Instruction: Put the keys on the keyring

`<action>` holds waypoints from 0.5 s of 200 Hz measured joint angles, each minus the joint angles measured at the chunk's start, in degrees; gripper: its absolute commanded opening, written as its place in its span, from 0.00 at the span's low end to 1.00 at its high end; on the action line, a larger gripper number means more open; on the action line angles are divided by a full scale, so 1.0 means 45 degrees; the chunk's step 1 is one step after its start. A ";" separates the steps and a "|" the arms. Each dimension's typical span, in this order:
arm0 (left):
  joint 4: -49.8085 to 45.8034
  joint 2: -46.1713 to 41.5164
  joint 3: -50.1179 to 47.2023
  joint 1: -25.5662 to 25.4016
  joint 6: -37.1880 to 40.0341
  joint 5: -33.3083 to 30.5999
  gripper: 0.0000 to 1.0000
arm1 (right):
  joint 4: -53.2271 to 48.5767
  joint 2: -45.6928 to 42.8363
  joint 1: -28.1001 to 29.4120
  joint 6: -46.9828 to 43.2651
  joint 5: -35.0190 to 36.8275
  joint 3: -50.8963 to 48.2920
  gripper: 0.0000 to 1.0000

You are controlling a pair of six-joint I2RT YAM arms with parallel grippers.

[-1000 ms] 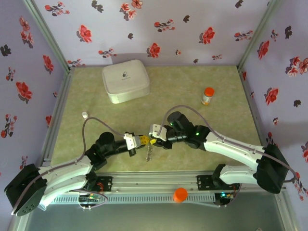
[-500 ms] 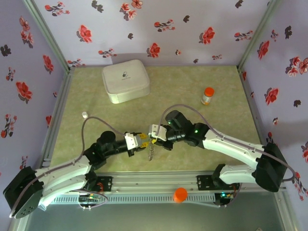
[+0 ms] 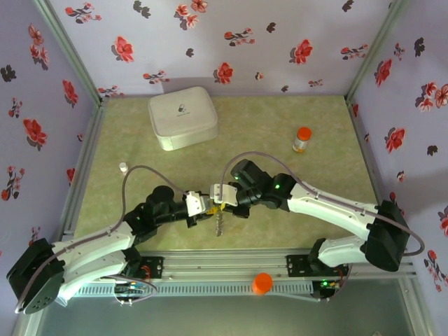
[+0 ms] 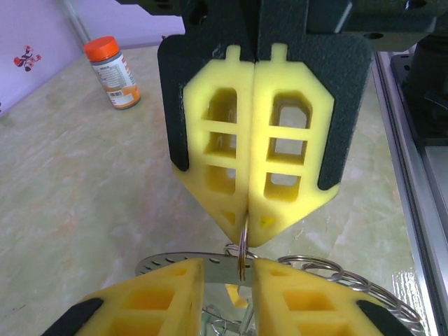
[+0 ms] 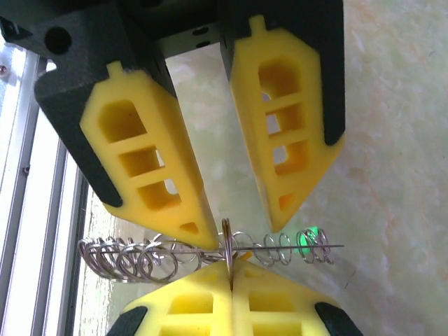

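Hiding much of the keyring: left gripper.

We reach both arms inward and low, the left arm and the right arm each bent at the elbow, so that our two pincers meet tip to tip between the bases. Our left pincer is open around the keyring, with a narrow gap between its pads. Our right pincer has its pads pressed flat together.
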 measured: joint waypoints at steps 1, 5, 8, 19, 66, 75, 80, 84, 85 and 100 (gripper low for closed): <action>0.0000 0.0005 0.0000 0.0000 0.0000 0.0005 0.21 | 0.0000 0.0000 0.0000 -0.0005 0.0000 0.0000 0.00; 0.0024 0.0005 0.0000 0.0000 -0.0005 0.0019 0.20 | 0.0000 0.0000 0.0000 -0.0019 0.0005 0.0005 0.00; 0.0049 0.0005 0.0000 0.0000 -0.0015 0.0024 0.20 | -0.0005 0.0000 0.0000 -0.0029 0.0024 0.0010 0.00; 0.0160 0.0005 0.0000 0.0000 -0.0019 0.0058 0.17 | 0.0000 0.0005 0.0010 -0.0039 0.0039 0.0015 0.00; 0.0763 0.0049 -0.0005 0.0000 -0.0257 0.0296 0.10 | 0.0301 0.0039 0.0049 -0.0019 0.0034 0.0019 0.00; 0.0816 0.0102 -0.0005 0.0000 -0.0282 0.0340 0.07 | 0.0355 0.0034 0.0049 0.0029 0.0049 0.0019 0.00; 0.0840 0.0136 -0.0005 0.0000 -0.0291 0.0364 0.04 | 0.0359 0.0034 0.0044 0.0087 0.0058 0.0015 0.00; 0.0855 0.0155 -0.0005 0.0000 -0.0330 0.0379 0.02 | 0.0359 0.0034 0.0044 0.0102 0.0078 0.0015 0.00; 0.0860 0.0160 -0.0005 0.0000 -0.0335 0.0389 0.02 | 0.0359 0.0029 0.0044 0.0107 0.0087 0.0015 0.00; 0.0913 0.0204 -0.0015 0.0000 -0.0325 0.0408 0.00 | 0.0393 -0.0044 0.0044 0.0180 0.0131 -0.0073 0.01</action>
